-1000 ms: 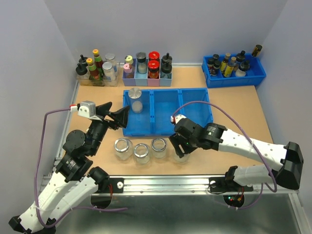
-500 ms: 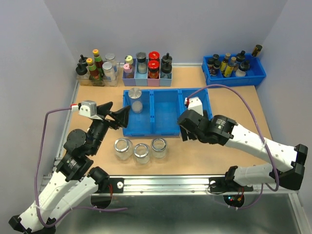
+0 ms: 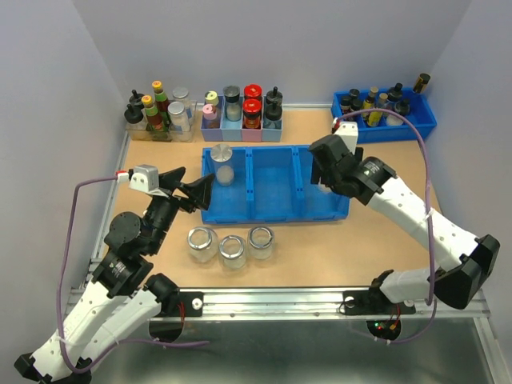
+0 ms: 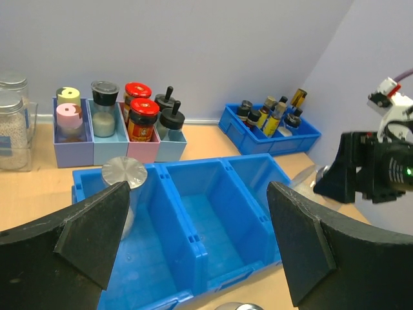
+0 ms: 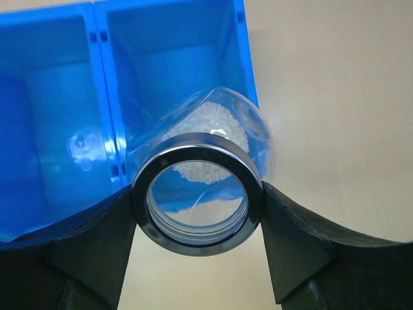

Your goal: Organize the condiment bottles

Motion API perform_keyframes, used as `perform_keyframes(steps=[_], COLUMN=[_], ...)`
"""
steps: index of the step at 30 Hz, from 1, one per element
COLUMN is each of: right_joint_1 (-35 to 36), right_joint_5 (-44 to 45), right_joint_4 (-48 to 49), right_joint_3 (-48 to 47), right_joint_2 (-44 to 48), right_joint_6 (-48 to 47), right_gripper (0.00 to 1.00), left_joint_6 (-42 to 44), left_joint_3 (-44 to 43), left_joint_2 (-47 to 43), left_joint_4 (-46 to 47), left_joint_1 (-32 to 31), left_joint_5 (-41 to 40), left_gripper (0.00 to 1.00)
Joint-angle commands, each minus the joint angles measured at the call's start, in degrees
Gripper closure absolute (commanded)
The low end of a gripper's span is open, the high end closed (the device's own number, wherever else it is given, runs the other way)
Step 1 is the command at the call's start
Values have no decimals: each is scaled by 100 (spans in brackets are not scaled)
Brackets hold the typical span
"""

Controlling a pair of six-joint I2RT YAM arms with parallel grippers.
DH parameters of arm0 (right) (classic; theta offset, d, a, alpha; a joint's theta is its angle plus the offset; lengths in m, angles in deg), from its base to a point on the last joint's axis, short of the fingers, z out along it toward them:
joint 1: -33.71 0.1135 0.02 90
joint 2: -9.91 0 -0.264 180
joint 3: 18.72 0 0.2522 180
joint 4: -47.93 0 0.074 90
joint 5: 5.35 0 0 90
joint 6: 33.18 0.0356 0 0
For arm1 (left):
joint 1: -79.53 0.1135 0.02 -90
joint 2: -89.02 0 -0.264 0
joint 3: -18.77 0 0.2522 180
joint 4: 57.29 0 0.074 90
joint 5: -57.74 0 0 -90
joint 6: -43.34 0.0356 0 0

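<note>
Right claw (image 5: 197, 200) clamped on the rim of a jar (image 5: 216, 126). The jar is tilted with white grains inside, held over the outer wall of the tray's (image 3: 276, 212) right bin. Lidded jar (image 3: 223, 164) upright in left bin. Three open jars (image 3: 233, 250) in a row on table (image 3: 384, 184) before tray. Left claw (image 4: 197, 219) wide open, empty, at tray's left end.

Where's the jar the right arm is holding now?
Right wrist view: the jar is clamped by the right gripper over the blue bin, at its rightmost compartment.
</note>
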Motion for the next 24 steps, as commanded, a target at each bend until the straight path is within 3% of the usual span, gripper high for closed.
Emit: perform_keyframes(steps=[1,8,18,24], right_joint_1=[-481,-1307,-1607,-1624], right_joint_5=[-398,-1154,-1788,-1692], right_joint_4=[1068,1780,1983,1983], right_joint_3=[-524,-453,-1209,-1446], right_joint_2=[-142,-905,-1952,-2541], right_joint_6=[-348,-340,-68,3], right_gripper=[100,100,100,100], left_joint_6=[-28,-63,-98,-72], left_joint_3=[35,96,184,202], left_joint_2=[-31,-154,-348,-427], left_joint_4=[234,155,76,41], left_joint_1=[-12,-12,-12,-12], left_joint_5=[98,98,89,19], left_gripper=[1,1,1,1])
